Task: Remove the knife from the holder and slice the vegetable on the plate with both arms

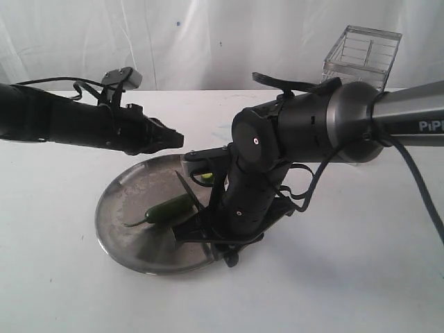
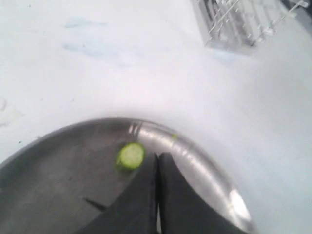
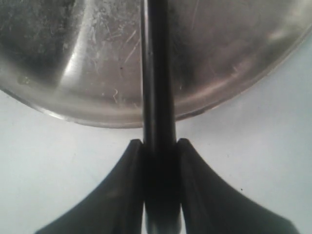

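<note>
Your knife (image 3: 158,97) is pinched by its black handle in the right hand (image 3: 160,151), blade over the plate (image 1: 125,232) beside the green chilli (image 1: 170,210) lying there. Your left hand (image 2: 157,185) hangs above the plate's far rim, jaws pressed together on nothing, near a cut slice (image 2: 130,155). The holder (image 1: 362,55) stands far back on the worktop (image 1: 333,277).

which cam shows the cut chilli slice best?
Left wrist view: the slice lies cut face up on the plate, just beside the shut left gripper. The exterior view shows only a yellow-green sliver behind the right arm. The right wrist view misses it.
</note>
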{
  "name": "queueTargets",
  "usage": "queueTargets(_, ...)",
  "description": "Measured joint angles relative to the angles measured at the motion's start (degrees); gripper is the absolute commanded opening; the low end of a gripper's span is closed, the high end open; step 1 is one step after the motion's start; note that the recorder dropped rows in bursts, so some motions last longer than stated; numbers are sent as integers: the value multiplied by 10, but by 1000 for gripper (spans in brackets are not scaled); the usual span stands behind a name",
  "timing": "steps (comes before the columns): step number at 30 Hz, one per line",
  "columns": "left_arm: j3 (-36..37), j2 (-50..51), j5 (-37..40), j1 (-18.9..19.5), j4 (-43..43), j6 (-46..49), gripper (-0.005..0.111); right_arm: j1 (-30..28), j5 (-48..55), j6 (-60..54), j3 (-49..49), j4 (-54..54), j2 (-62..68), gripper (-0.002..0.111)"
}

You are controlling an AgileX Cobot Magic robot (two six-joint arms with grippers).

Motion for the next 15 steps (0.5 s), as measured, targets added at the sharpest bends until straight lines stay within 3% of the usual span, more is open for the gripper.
queueTargets(3,0,11,18,0,-50,22,0,0,0,0,0,0,0,0)
queueTargets(15,0,60,32,0,-104,73,0,0,1,0,0,0,0,0)
